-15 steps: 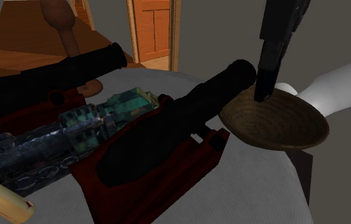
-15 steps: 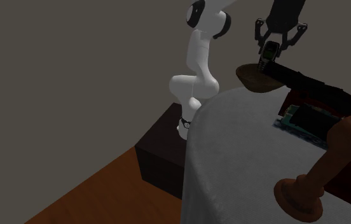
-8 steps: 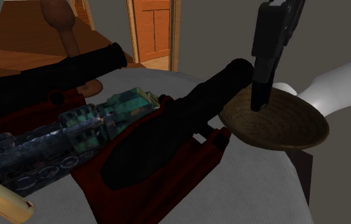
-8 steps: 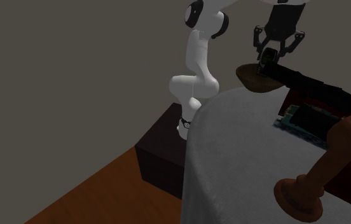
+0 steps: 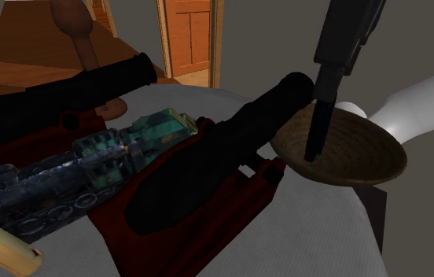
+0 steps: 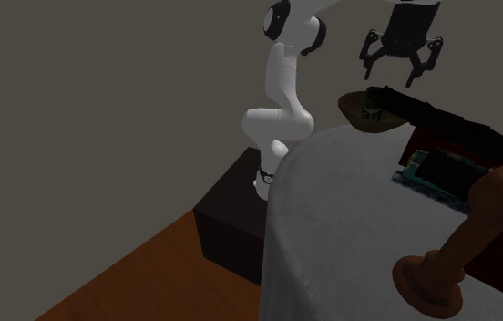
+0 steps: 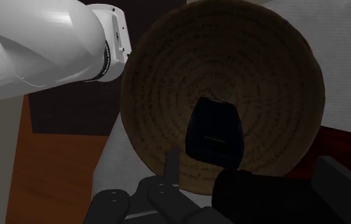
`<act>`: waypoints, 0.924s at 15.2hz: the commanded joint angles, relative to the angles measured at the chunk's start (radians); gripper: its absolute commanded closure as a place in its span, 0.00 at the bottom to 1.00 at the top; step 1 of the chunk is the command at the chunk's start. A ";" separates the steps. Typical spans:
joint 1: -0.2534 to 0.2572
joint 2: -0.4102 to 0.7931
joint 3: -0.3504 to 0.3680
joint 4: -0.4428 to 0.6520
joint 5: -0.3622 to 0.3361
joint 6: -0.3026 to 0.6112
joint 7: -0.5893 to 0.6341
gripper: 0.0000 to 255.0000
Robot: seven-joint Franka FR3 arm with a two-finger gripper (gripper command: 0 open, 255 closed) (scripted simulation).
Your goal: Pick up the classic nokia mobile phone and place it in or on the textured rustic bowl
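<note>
Phone (image 7: 213,130) is sitting in the bowl (image 7: 168,83), upper right of the second exterior view. Gripper (image 6: 397,73) hangs just above it, fingers spread apart, gripping nothing.

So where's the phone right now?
The phone is inside the brown bowl, right under the open gripper. In the second exterior view, that bowl sits at the table edge nearest the white arm.

The white arm (image 6: 282,91) stands upright, its end effector (image 6: 395,75) pointing down with fingers spread apart.
</note>
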 commanded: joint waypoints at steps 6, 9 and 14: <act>0.012 0.024 -0.004 0.206 -0.023 -0.110 0.048 0.00; 0.012 0.024 -0.004 0.206 -0.023 -0.110 0.048 0.00; 0.012 0.024 -0.004 0.206 -0.023 -0.110 0.048 0.00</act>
